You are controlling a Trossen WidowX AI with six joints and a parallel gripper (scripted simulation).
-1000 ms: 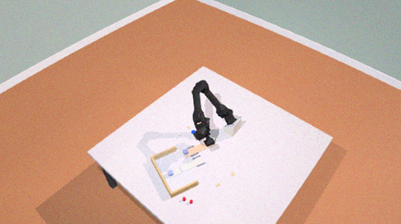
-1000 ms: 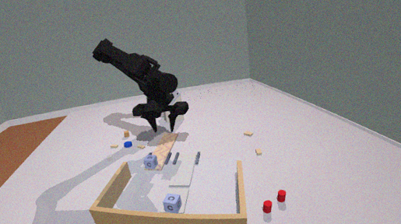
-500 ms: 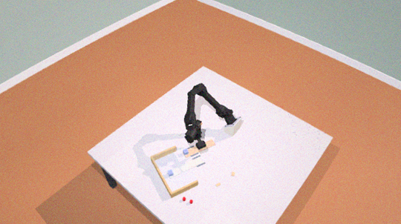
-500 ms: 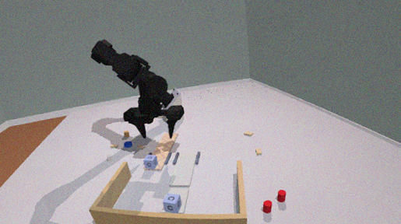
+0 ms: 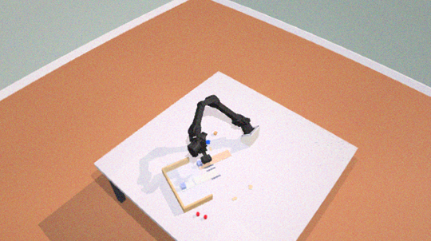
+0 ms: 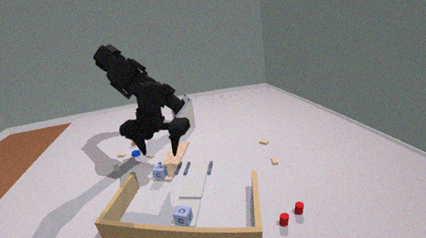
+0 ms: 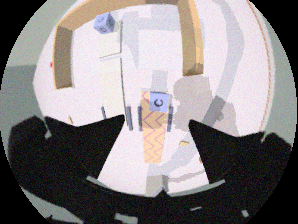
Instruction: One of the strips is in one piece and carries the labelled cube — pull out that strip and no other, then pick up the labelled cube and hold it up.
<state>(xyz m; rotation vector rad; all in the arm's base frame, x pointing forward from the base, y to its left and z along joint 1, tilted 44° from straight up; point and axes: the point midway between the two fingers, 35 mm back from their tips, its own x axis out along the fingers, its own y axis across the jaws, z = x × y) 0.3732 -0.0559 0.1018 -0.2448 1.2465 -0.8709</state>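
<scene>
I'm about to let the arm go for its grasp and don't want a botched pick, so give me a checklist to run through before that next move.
1. Gripper open, with nothing between its fingers: ok.
2. Zigzag strip in one piece along its visible length: ok.
3. Labelled cube on that strip resting near one end: ok.
4. Pale strip in one piece: not ok, a break shows partway along.
5. Fingers down around the cube to be lifted: not ok, they are above it.
6. Grip firm enough to lift: cannot tell before contact.
</scene>
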